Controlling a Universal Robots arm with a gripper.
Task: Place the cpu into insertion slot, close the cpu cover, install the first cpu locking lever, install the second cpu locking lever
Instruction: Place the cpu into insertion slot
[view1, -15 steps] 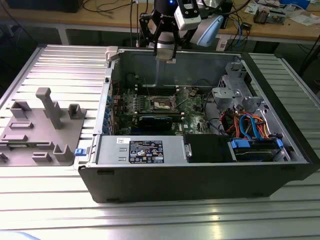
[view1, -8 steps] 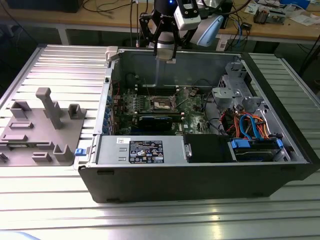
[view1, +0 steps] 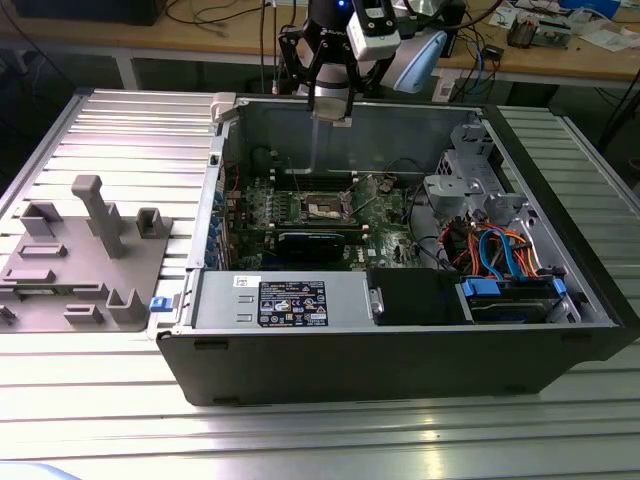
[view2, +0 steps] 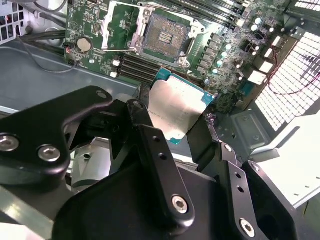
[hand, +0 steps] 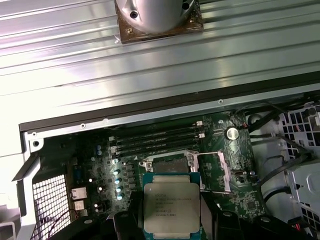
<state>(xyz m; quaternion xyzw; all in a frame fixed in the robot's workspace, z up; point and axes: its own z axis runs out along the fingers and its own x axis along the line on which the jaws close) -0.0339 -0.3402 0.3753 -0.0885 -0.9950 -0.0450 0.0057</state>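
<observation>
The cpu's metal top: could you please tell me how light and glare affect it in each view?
In the second wrist view, the cpu, held by the end effector, shows a washed-out pale sheen; in the first wrist view its top is evenly lit while the table glares white; in the exterior view, glare streaks the table and the computer case is dimmer inside.

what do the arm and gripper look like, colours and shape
The gripper is matte black: two slim linked fingers with rows of small holes, joined by silver screws. In the exterior view the arm ends in the black two-fingered gripper, with a white box mounted beside.
</observation>
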